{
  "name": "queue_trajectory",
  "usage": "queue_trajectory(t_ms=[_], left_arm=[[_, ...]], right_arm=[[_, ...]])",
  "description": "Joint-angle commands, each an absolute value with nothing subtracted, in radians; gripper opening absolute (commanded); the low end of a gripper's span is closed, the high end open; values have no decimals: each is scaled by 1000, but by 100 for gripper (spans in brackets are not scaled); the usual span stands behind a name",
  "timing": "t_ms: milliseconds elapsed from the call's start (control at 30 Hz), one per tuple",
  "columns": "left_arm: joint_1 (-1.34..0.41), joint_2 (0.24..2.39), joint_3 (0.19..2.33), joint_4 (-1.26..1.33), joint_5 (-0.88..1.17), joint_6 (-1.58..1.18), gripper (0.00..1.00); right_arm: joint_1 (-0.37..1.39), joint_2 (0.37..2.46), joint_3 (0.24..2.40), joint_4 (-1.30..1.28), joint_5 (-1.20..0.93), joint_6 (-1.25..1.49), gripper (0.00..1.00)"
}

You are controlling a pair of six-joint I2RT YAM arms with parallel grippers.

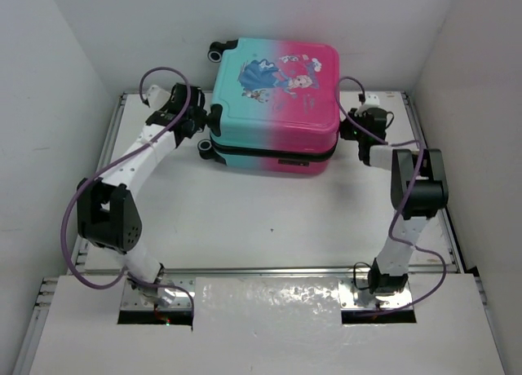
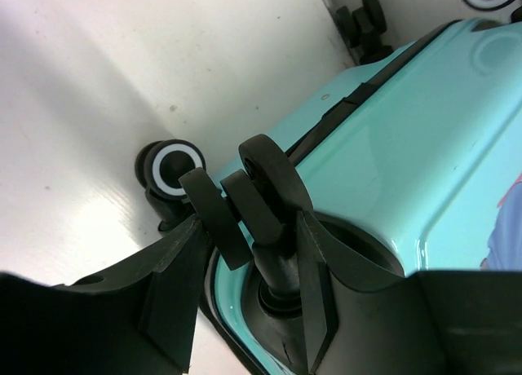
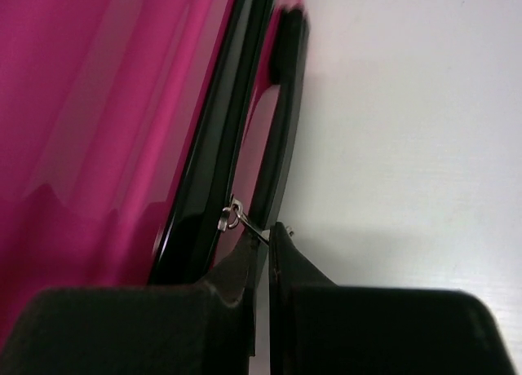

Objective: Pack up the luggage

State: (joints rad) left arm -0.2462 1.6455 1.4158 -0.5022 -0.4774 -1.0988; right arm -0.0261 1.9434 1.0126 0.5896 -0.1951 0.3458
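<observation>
Closed suitcase, flat on the table at upper centre of the top view, long axis left to right, teal end left, pink end right. At the pink end, zipper pull beside the dark seam, pinched between the pressed-together fingers of the right gripper. At the teal end, left gripper part-closed around a wheel, apparently bracing. Probably calls for a drag along the seam, with the right arm nearer.

The luggage is laid flat and closed at the far side of the table, princess picture upward. Its shell is shaded from teal at left to pink at right, with black wheels at the teal end.
</observation>
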Motion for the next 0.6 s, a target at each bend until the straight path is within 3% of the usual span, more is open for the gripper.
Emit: queue_trajectory(t_ms=[0,133,300,400,500,533,567], left_arm=[[-175,1756,1489,-322,-561,-974,0],[-176,1776,1526,-312,-519,-875,0],[-176,1830,1623,-369,-476,-741,0],[-175,1858,1672,-400,-414,-658,0],[-173,1902,1744,-457,-356,-571,0],[-173,1934,1794,-465,-333,-554,0],[-170,1959,1831,-478,-313,-534,0]], right_arm=[[-37,2061,1237,401,-102,298,0],[-35,2306,1588,146,-64,320,0],[-32,2402,1814,60,-3,385,0],[-32,2502,2056,31,5,373,0],[-29,2687,2296,-14,-345,409,0],[-9,2703,2293,-6,-524,443,0],[11,2700,2264,15,-564,439,0]])
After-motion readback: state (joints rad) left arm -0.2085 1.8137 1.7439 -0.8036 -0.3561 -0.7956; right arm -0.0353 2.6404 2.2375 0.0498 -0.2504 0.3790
